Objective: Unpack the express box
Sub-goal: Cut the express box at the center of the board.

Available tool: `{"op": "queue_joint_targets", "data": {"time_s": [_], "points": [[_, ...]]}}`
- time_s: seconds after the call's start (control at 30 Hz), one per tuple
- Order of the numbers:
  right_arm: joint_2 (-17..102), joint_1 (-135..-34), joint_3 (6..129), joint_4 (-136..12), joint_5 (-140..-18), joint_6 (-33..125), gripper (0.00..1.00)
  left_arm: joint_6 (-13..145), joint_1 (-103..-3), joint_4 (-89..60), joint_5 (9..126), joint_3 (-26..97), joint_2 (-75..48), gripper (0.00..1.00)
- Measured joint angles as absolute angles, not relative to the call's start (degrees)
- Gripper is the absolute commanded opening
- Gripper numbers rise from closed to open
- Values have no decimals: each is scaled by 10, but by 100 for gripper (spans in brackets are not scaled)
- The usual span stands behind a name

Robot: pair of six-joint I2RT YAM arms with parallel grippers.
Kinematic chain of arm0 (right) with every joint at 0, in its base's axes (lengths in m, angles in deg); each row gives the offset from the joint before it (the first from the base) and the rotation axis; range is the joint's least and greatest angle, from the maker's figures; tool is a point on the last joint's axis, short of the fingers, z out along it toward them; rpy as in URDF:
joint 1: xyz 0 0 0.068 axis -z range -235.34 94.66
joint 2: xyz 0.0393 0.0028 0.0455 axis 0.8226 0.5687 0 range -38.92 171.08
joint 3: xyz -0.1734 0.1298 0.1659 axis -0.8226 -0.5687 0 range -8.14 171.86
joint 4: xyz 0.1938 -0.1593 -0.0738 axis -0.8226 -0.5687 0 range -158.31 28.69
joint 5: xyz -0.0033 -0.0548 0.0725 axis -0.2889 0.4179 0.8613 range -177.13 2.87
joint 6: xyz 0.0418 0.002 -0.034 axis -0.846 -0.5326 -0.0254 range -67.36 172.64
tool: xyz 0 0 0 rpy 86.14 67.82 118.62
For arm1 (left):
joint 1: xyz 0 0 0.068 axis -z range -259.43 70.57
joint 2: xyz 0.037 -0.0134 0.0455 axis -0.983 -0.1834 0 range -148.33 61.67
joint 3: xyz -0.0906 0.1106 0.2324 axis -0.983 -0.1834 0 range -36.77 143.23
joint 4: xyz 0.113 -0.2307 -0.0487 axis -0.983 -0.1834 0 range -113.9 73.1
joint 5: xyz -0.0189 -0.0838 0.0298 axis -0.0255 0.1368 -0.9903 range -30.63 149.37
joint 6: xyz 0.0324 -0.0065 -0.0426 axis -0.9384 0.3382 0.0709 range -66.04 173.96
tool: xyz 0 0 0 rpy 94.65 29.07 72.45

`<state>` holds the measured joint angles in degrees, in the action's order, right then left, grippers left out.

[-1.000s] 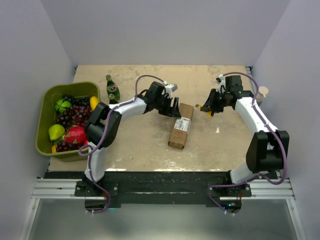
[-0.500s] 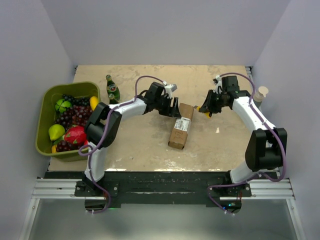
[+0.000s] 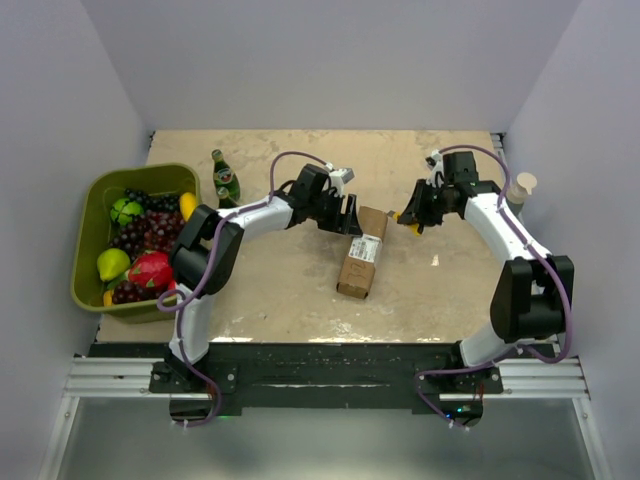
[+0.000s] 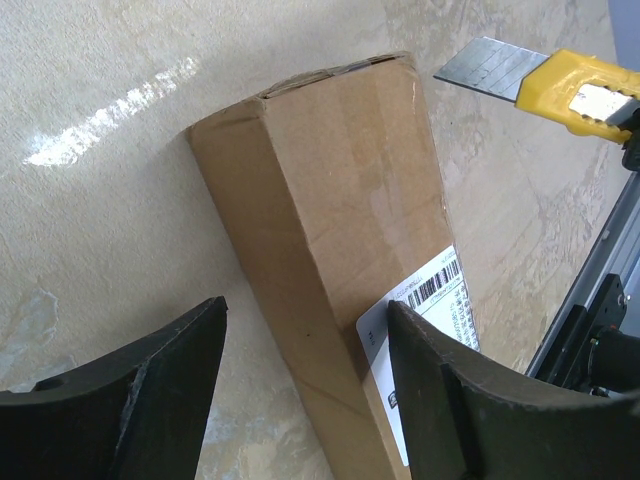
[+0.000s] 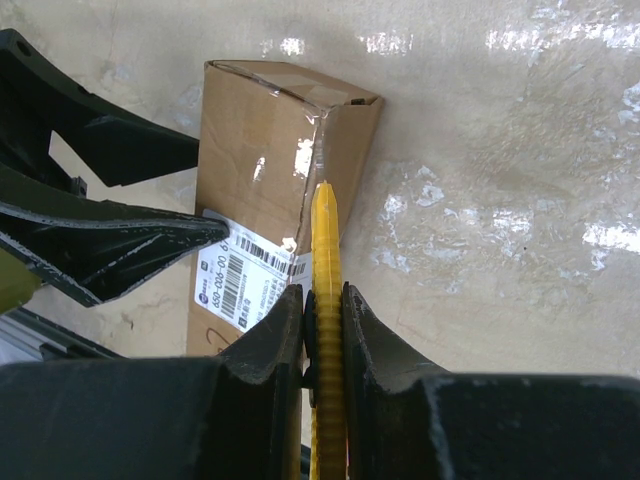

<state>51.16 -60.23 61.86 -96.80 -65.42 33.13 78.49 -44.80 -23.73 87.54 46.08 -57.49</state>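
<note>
Express box [image 3: 362, 255] lies flat on the table [image 3: 280, 290], long axis running away from my bases, far end tipped a little toward my right arm's side. White shipping label [image 4: 430, 310] faces up on the box's top face, about midway along it.

Left gripper [image 4: 300, 330]: fingers spread wide, one over the box's top face at the label, the other off its left long side. One finger [image 4: 440, 380] overlaps the label edge in the wrist view. Whether either finger touches the cardboard, I cannot tell.

Right gripper [image 5: 322, 300]: fingers pressed together on the yellow utility knife [image 5: 325, 240], pinching its body edge-on. The blade [image 4: 490, 70] is extended and points at the box's far end. From my right wrist the tip lines up with the taped corner of that end; from my left wrist it sits just beyond the box, apart from it. Contact not clear.

Well off the box on my left arm's side: a green bin [image 3: 90, 200] of fruit and, just beside the bin, an upright green bottle [image 3: 225, 180]. Well off the box on the right arm's side, a paper cup [image 3: 524, 186] at the table edge
</note>
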Motion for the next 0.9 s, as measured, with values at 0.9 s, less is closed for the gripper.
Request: {"op": "queue_joint_targets", "data": {"time_s": [0.9], "points": [[527,-617,619,-973,-647,355,0,789,-448,-236,875,460,-575,70]]}}
